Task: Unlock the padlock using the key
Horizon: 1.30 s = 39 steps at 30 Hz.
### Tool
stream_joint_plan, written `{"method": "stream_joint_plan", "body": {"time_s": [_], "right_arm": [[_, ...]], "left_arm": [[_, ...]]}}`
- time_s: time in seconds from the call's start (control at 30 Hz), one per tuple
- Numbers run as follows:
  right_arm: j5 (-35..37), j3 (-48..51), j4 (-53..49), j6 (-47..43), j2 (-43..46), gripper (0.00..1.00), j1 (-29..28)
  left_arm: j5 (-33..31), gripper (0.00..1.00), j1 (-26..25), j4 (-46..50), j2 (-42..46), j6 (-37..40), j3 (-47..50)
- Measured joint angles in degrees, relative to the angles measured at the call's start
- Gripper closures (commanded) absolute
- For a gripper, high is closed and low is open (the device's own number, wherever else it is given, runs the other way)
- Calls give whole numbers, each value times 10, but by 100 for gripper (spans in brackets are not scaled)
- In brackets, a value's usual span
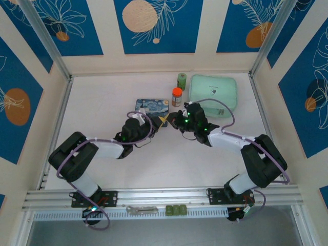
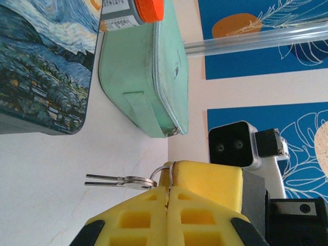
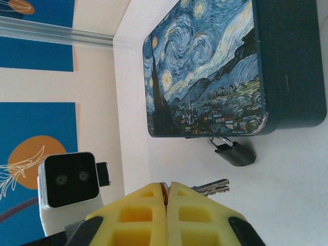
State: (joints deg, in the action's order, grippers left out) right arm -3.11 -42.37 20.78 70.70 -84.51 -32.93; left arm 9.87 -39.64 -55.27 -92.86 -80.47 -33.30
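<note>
The key (image 3: pixel 215 188) is a thin silver pair on a wire ring (image 2: pixel 160 171), held well above the table between both grippers. My left gripper (image 2: pixel 168 188) is shut on the ring, and the key blades (image 2: pixel 110 179) stick out to its left. My right gripper (image 3: pixel 167 187) is shut on the key's head, its blade pointing right. The dark padlock (image 3: pixel 234 152) hangs by its silver shackle from the front edge of the starry-night box (image 3: pixel 215 66), a short way beyond the key. In the top view the left gripper (image 1: pixel 160 122) and right gripper (image 1: pixel 177 123) meet tip to tip just in front of the box (image 1: pixel 152 106).
A mint-green pouch (image 1: pixel 213 91) lies at the back right, with an orange-capped bottle (image 1: pixel 177 96) and a green bottle (image 1: pixel 181 80) beside it. A flat grey tool (image 1: pixel 142 209) and green pieces (image 1: pixel 177 210) sit on the front rail.
</note>
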Motion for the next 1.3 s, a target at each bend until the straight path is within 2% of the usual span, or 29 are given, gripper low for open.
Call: {"method": "stream_joint_plan", "body": {"time_s": [0.07, 0.17, 0.33, 0.4, 0.53, 0.63, 0.83, 0.93, 1.17, 1.3], "right_arm": [[-16, 18, 2, -14, 16, 55, 11], [-61, 45, -5, -47, 54, 47, 51], [-182, 41, -33, -130, 94, 47, 148], [-239, 35, -38, -158, 96, 48, 171], [-351, 7, -41, -202, 80, 52, 185], [-404, -10, -41, -228, 69, 55, 185], [-431, -17, -71, -282, 65, 57, 186], [-441, -17, -70, -290, 65, 58, 182], [-456, -17, -45, -289, 52, 61, 154], [-463, -14, -23, -278, 48, 68, 143]], "left_arm": [[10, 100, 6, -3, 0, 9, -1], [51, 100, 26, -4, 0, 28, -4], [165, 100, 68, 2, -16, 61, -49], [219, 100, 75, 6, -27, 76, -75], [319, 100, 77, 44, -33, 122, -122], [372, 100, 77, 109, -31, 172, -152], [425, 100, 77, 261, -1, 277, -183], [442, 100, 77, 296, 9, 304, -189], [476, 100, 77, 274, 9, 296, -189], [480, 100, 79, 262, 9, 290, -189]]}}
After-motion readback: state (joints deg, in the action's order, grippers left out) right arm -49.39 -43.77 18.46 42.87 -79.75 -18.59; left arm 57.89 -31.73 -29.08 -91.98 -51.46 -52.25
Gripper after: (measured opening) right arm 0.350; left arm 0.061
